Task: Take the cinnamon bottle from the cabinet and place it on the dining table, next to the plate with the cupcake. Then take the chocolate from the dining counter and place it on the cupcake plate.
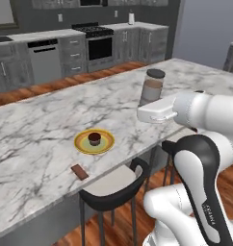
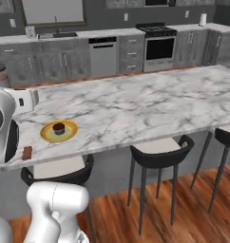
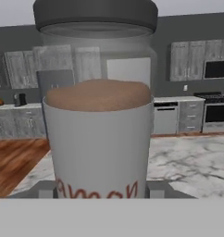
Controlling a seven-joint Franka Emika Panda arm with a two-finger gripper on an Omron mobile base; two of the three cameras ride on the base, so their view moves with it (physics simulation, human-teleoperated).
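Note:
My gripper [image 3: 102, 190] is shut on the cinnamon bottle [image 3: 97, 125], a clear shaker with a dark grey cap, brown powder and a pale label; the bottle stands upright between the fingertips [image 3: 46, 190]. From the left base view, the cinnamon bottle [image 1: 152, 86] hangs in the gripper [image 1: 150, 106] above the near right part of the dining table [image 1: 41, 115]. To its left lies the yellow plate [image 1: 80, 143] with the cupcake [image 1: 94, 138]. The chocolate [image 1: 80, 171] lies near the table's front edge. The right base view shows the plate [image 2: 46, 132], cupcake [image 2: 59, 127] and chocolate [image 2: 26, 153].
Black stools [image 1: 113, 188] [image 2: 157, 152] stand along the near side of the island over a wooden floor. Grey cabinets, a dishwasher [image 1: 44, 60] and a stove [image 1: 97, 44] line the back wall. Bare marble stretches to the right of the plate.

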